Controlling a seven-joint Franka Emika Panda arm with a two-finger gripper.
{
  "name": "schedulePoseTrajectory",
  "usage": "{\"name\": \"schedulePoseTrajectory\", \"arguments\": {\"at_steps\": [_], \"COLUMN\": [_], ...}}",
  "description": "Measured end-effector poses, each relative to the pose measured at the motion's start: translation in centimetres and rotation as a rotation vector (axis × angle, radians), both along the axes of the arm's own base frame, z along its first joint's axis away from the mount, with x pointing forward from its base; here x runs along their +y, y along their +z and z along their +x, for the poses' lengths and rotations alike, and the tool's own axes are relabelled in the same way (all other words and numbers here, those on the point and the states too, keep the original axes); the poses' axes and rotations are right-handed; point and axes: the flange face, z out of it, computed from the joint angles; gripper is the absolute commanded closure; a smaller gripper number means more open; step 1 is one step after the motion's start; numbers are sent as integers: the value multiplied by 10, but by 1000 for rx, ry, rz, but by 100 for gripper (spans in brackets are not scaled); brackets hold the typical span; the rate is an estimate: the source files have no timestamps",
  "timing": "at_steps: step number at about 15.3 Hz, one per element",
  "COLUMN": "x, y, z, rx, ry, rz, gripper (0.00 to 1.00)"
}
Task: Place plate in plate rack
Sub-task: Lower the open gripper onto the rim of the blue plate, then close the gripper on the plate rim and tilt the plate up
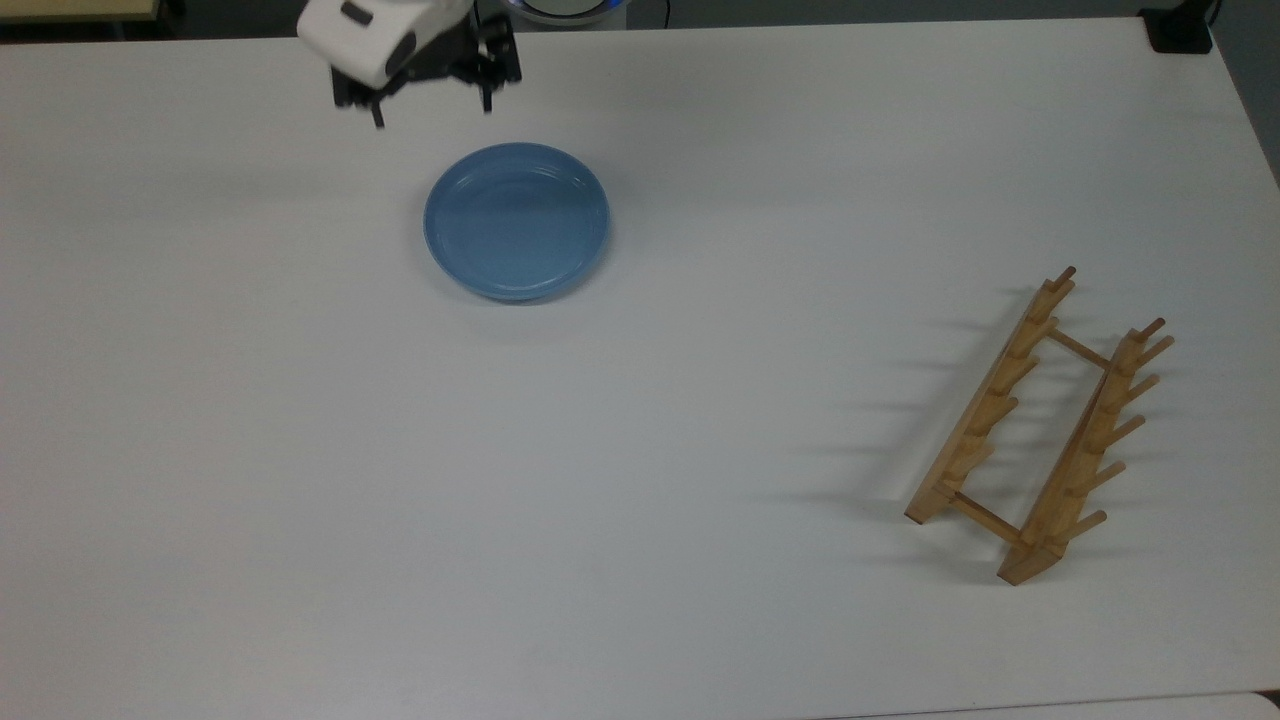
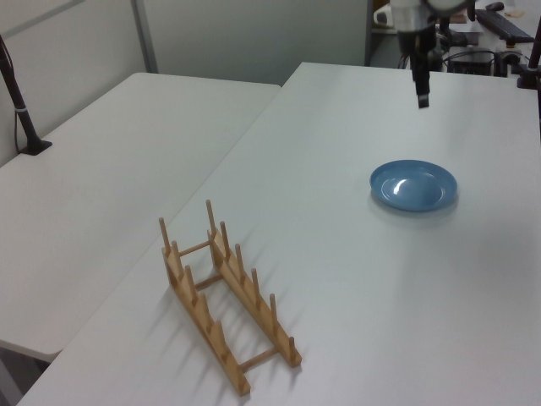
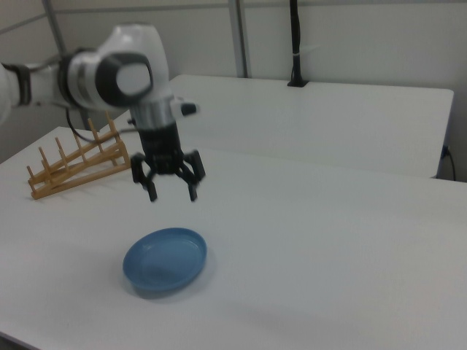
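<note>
One round, shiny light-blue plate (image 1: 517, 221) is lying flat on the big white table (image 1: 640, 450), with nothing in it. One small light-wood plate rack (image 1: 1040, 425) with two rows of upright pegs is standing well apart from it, toward the top view's right, and it is holding nothing. The robot's black two-finger gripper (image 3: 171, 195) is hanging in the air above the table near the plate, not touching it, with its fingers (image 3: 193, 191) spread wide. The white arm (image 3: 120, 76) is getting cut off at the right view's left edge.
</note>
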Motion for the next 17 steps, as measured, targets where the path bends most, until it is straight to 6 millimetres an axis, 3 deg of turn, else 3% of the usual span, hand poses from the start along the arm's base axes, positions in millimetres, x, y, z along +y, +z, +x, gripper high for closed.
{"name": "schedulePoseTrajectory", "arguments": {"at_steps": [3,8,13,15,17], "x": [-22,-64,-70,-65,-61], "y": [-49,-98,-147,-157,-163], "z": [-4,-6,4,5,6], "rx": [-29,-37,-26,-15,-7], "ry": [-22,-96,-208,-242,-265], "rz": [5,9,2,-3,-5], "gripper": [1,7,17,34,62]}}
